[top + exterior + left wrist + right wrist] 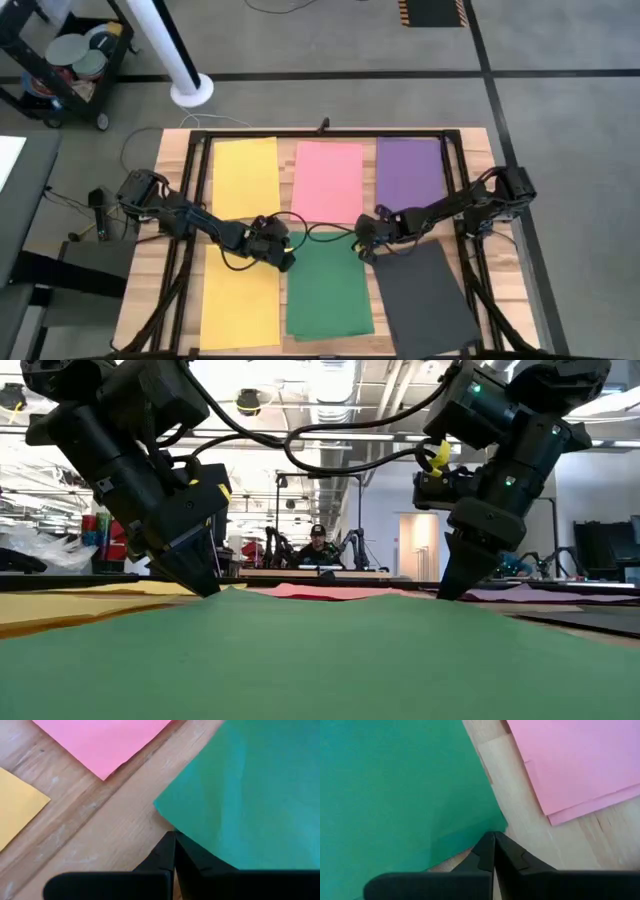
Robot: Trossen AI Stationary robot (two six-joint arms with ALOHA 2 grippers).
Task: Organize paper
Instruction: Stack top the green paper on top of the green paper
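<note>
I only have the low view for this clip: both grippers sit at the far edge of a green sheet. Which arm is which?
Observer: The high view puts the left gripper at the green sheet's far left corner and the right gripper at its far right corner.
Operator: Are the fingers closed?
Observer: Both wrist views show them shut, at the sheet's corners.
Operator: What else lies nearby?
Observer: A black sheet lies beside the green one, skewed; a pink sheet lies beyond it.
</note>
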